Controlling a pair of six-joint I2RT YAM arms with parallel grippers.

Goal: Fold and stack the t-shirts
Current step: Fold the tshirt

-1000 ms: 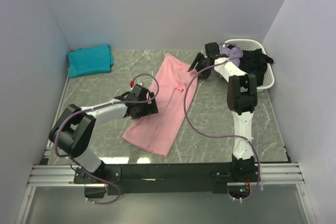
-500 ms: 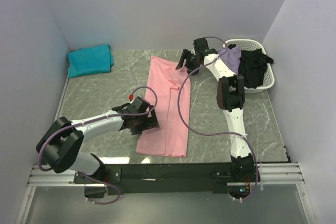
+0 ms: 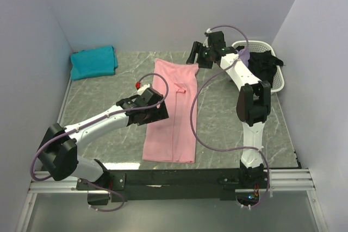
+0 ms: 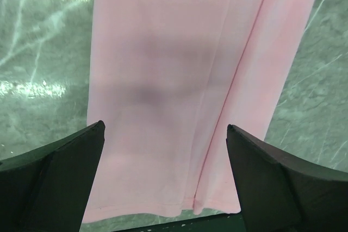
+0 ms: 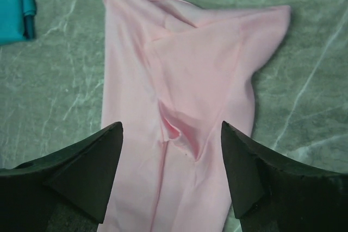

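The left arm (image 3: pixel 92 125) is stretching low and forward from its base at the near left, with its forearm angling in toward the middle. The left gripper (image 3: pixel 151 107) is pointing downward, its two dark fingers (image 4: pixel 54 177) standing wide apart and holding nothing. The right arm (image 3: pixel 251 107) is standing upright from its base at the near right, then reaching far back and leftward. The right gripper (image 3: pixel 197 57) is hanging tilted down, fingers spread open, gripping nothing.
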